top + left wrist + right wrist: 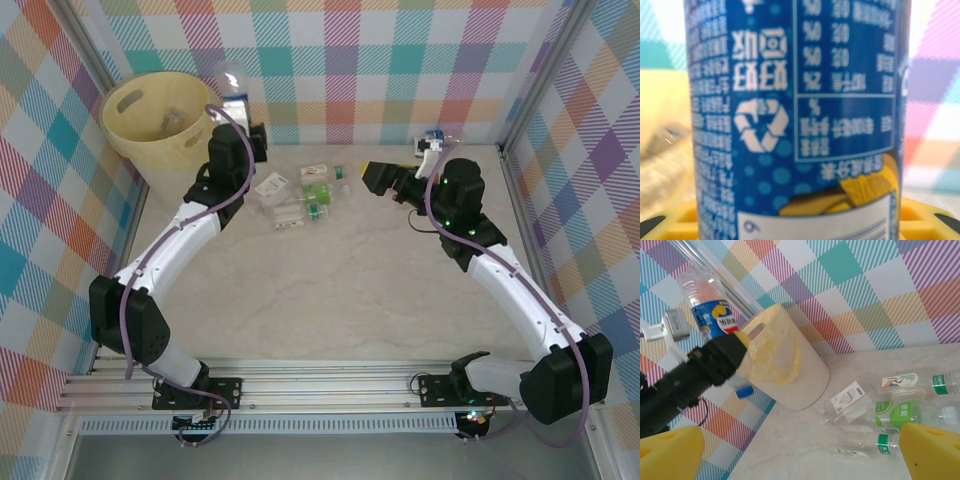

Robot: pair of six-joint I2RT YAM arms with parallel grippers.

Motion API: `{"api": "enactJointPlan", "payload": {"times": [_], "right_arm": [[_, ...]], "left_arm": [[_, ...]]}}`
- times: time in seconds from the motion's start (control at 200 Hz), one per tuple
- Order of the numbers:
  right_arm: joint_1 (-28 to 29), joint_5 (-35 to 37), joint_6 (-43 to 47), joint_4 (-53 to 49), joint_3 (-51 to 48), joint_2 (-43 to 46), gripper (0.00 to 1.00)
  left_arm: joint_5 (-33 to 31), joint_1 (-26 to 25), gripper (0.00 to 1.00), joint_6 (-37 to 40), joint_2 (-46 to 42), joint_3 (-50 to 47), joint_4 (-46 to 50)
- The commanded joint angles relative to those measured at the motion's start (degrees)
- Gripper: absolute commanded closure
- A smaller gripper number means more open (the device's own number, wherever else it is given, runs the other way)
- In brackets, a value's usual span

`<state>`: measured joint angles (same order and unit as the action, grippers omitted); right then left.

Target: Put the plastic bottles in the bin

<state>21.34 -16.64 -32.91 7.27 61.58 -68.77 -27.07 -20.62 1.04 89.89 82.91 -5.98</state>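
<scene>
Left claw [241,115] clenched on blue-label bottle [232,82], held high just right of bin [160,152] rim, likely for the drop; right claw [374,177] released, facing loose bottles [300,195] on far desk [330,300].

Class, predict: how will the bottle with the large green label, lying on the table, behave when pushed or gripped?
The green-labelled bottle looks empty, so probably light. Lying on its side on the smooth table, it may roll when nudged. Its thin clear wall would likely dent under a squeeze.
</scene>
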Motion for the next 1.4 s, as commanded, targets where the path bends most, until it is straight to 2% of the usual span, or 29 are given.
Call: {"api": "enactJointPlan", "payload": {"times": [0.0, 0.26, 0.585, 0.805, 0.965, 1.11, 1.395], "right_arm": [[0.03, 1.00, 1.62, 0.64, -0.76, 1.67, 0.00], [0.02, 2.47, 1.70, -0.92, -1.73, 2.85, 0.00], [0.01, 3.00, 1.57, -2.42, -2.23, 3.64, 0.00], [0.02, 3.81, 1.69, -2.79, -2.70, 3.64, 0.00], [0.04, 4.58, 1.97, -2.61, -2.87, 3.23, 0.00], [0.01, 4.55, 1.54, -2.33, -2.66, 2.23, 0.00], [0.01, 4.35, 1.90, -3.73, -2.26, 2.25, 0.00]], "left_arm": [[-6.15, 3.16, 0.52, 4.64, 2.37, 4.93, -8.69], [-7.49, 9.53, 0.51, 6.33, 9.66, 14.47, -14.31], [-9.57, 14.54, 0.51, 7.92, 19.47, 27.03, -16.18], [-9.65, 17.19, 0.51, 7.83, 26.78, 35.80, -13.11], [-7.28, 19.30, 0.51, 1.53, 31.86, 43.70, -2.71], [-4.91, 19.51, 0.51, -2.77, 32.52, 42.70, 2.81], [-0.27, 19.73, 0.51, -10.26, 26.86, 30.73, 5.98]]}}
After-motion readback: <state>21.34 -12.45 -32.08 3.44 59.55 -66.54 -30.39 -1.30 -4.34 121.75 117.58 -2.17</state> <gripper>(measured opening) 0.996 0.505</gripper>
